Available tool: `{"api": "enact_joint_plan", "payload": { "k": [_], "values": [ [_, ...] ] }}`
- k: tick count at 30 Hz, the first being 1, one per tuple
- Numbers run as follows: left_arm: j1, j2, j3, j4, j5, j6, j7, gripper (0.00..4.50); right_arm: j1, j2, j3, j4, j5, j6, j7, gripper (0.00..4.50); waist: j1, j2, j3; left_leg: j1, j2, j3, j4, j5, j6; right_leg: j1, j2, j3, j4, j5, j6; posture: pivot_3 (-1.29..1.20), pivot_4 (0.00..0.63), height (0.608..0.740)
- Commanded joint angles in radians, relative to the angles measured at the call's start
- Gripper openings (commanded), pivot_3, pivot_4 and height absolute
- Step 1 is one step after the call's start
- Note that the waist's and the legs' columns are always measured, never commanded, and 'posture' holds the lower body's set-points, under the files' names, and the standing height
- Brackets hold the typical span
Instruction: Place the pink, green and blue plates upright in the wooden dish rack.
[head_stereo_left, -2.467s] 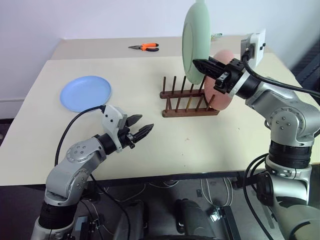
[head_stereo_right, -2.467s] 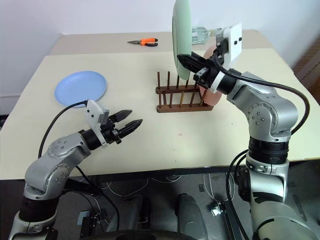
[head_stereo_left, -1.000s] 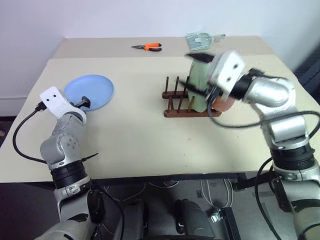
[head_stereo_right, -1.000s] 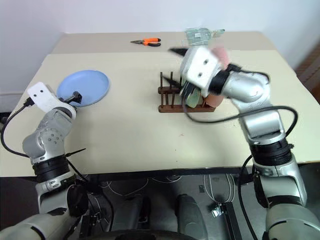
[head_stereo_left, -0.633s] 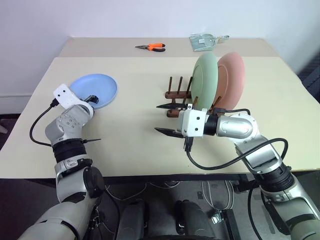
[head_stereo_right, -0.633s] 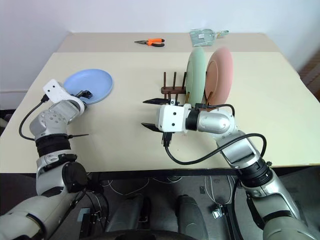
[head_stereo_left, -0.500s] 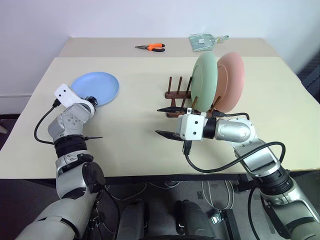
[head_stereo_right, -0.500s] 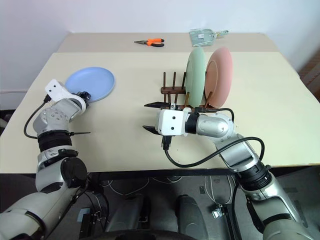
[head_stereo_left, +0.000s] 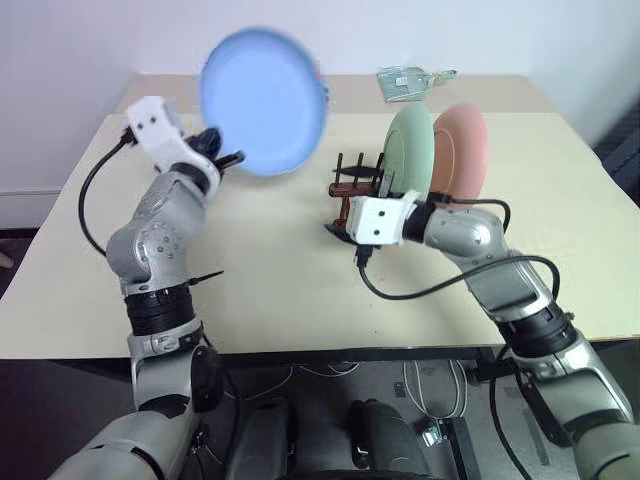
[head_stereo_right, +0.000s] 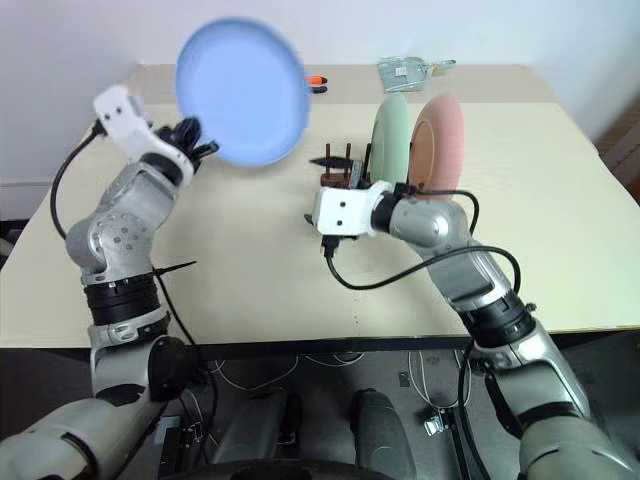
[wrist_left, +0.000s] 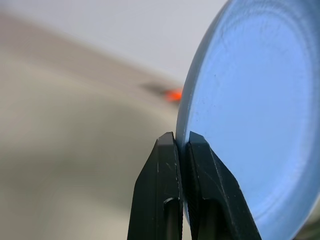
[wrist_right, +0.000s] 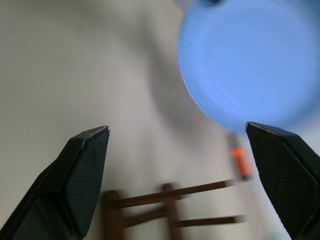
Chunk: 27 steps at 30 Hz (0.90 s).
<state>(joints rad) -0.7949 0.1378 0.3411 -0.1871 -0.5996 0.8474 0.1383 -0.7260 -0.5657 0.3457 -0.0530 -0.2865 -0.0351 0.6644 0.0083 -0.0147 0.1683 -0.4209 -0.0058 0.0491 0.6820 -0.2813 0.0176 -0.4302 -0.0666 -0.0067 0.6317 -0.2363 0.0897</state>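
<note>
Blue plate in the air, green and pink already racked.

Head view: the left gripper pinches the blue plate by its rim, held upright above the table, left of the wooden dish rack; the green plate and pink plate stand in that rack.
Left wrist view: both fingers clamp the plate's edge.
Right wrist view: the right gripper is spread wide and empty near the rack's pegs.
</note>
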Motion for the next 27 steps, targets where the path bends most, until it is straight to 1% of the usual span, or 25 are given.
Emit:
{"api": "enact_joint_plan", "payload": {
  "k": [1,3,6,9,10,11,12,13,16,17,20,22,23,24,25,27],
  "values": [
    [-0.027,-0.030,-0.006,-0.123,-0.080,0.112,0.053,0.00,-0.057,0.006,0.009,0.090,-0.097,-0.097,-0.079,4.48,-0.002,0.000,0.000,0.000,0.000,0.000,0.000,0.000,0.000,0.000,0.000,0.000,0.000,0.000,0.000,0.00,0.150,0.740],
    [-0.034,-0.034,-0.012,-0.158,-0.109,0.184,0.073,0.00,-0.085,0.003,0.018,0.154,-0.156,-0.143,-0.131,4.48,-0.004,0.000,0.000,0.000,0.000,0.000,0.000,0.000,0.000,0.000,0.001,0.000,0.000,0.000,0.000,0.00,0.150,0.740],
    [-0.048,-0.059,0.026,-0.182,-0.169,0.257,0.119,0.00,-0.110,-0.006,0.028,0.219,-0.235,-0.200,-0.202,4.48,-0.005,0.000,0.000,0.000,0.000,0.000,0.000,0.000,0.000,0.000,0.001,0.000,0.000,0.000,0.000,0.00,0.150,0.740],
    [-0.053,-0.056,0.035,-0.206,-0.202,0.315,0.137,0.00,-0.118,-0.004,0.019,0.244,-0.270,-0.228,-0.243,3.67,-0.004,0.000,0.000,0.000,0.000,0.000,0.000,0.000,0.000,0.000,0.002,0.000,0.000,0.000,0.000,0.00,0.150,0.740],
    [-0.051,-0.054,0.037,-0.209,-0.207,0.332,0.143,0.00,-0.118,-0.001,0.018,0.248,-0.274,-0.235,-0.248,3.05,-0.004,0.000,0.000,0.000,0.000,0.000,0.000,0.000,0.000,0.000,0.002,0.000,0.000,0.000,0.000,0.00,0.150,0.740],
    [-0.047,-0.055,0.041,-0.211,-0.211,0.341,0.149,0.00,-0.117,0.001,0.017,0.248,-0.279,-0.241,-0.253,2.68,-0.004,0.000,0.000,0.000,0.000,0.000,0.000,0.001,0.000,0.000,0.002,0.000,0.000,0.000,0.000,0.00,0.150,0.740],
    [-0.044,-0.055,0.044,-0.211,-0.213,0.348,0.151,0.00,-0.115,0.001,0.017,0.247,-0.284,-0.246,-0.256,2.07,-0.004,0.000,0.000,0.000,0.000,0.000,0.000,0.001,0.000,0.000,0.002,0.000,0.000,0.000,0.000,0.00,0.150,0.740],
    [-0.042,-0.056,0.047,-0.210,-0.214,0.354,0.153,0.00,-0.113,-0.001,0.017,0.245,-0.289,-0.252,-0.259,1.68,-0.004,0.000,0.000,0.000,0.000,0.000,0.000,0.001,-0.001,0.000,0.003,0.000,0.000,0.000,0.000,0.00,0.150,0.740],
    [-0.041,-0.062,0.055,-0.204,-0.221,0.358,0.155,0.00,-0.110,-0.004,0.011,0.238,-0.306,-0.263,-0.270,0.16,-0.004,0.000,0.000,0.000,0.000,0.000,0.000,0.001,-0.001,0.000,0.003,0.000,0.000,0.000,0.000,0.00,0.150,0.740],
    [-0.042,-0.070,0.064,-0.202,-0.230,0.345,0.154,0.00,-0.109,-0.005,0.009,0.237,-0.312,-0.265,-0.271,0.04,-0.004,0.000,0.000,0.000,0.000,0.000,0.000,0.001,-0.001,0.000,0.003,0.000,0.000,0.000,0.000,0.00,0.150,0.740],
    [-0.087,-0.130,0.172,-0.170,-0.295,0.227,0.193,0.97,-0.108,-0.009,0.003,0.234,-0.333,-0.277,-0.284,0.00,0.001,-0.001,0.000,0.000,0.000,0.000,0.001,0.001,-0.001,0.000,0.003,0.000,0.000,0.000,0.000,0.00,0.150,0.740],
    [-0.117,-0.126,0.242,-0.136,-0.297,0.134,0.225,1.90,-0.107,-0.008,-0.001,0.229,-0.331,-0.284,-0.287,0.00,0.002,-0.001,0.001,0.000,0.000,0.000,0.001,0.001,-0.001,0.001,0.003,0.000,0.000,0.000,0.000,0.00,0.150,0.740],
    [-0.123,-0.081,0.273,-0.101,-0.243,0.067,0.239,2.25,-0.104,0.000,-0.013,0.215,-0.304,-0.283,-0.280,0.00,0.000,-0.001,0.001,0.000,0.000,0.000,0.001,0.001,-0.001,0.001,0.003,0.000,0.000,0.000,0.000,0.00,0.150,0.740],
    [-0.120,-0.034,0.286,-0.072,-0.193,0.015,0.243,2.25,-0.100,0.009,-0.025,0.201,-0.273,-0.279,-0.272,0.00,-0.004,-0.001,0.001,0.000,0.000,0.000,0.001,0.001,-0.001,0.001,0.003,0.000,0.000,0.000,0.000,0.00,0.150,0.740],
    [-0.095,0.039,0.268,-0.046,-0.113,-0.038,0.221,2.25,-0.095,0.027,-0.045,0.177,-0.220,-0.265,-0.256,0.00,-0.013,-0.001,0.001,0.001,0.000,0.001,0.001,0.002,-0.002,0.000,0.004,0.001,0.000,0.000,0.000,0.00,0.150,0.740],
    [-0.013,0.183,0.166,-0.009,0.039,-0.107,0.153,2.25,-0.082,0.078,-0.091,0.120,-0.080,-0.205,-0.206,0.00,-0.029,0.000,0.001,0.003,0.001,0.002,-0.003,0.003,-0.004,0.000,0.006,0.001,0.000,0.000,0.000,0.00,0.150,0.740]
  ]
}}
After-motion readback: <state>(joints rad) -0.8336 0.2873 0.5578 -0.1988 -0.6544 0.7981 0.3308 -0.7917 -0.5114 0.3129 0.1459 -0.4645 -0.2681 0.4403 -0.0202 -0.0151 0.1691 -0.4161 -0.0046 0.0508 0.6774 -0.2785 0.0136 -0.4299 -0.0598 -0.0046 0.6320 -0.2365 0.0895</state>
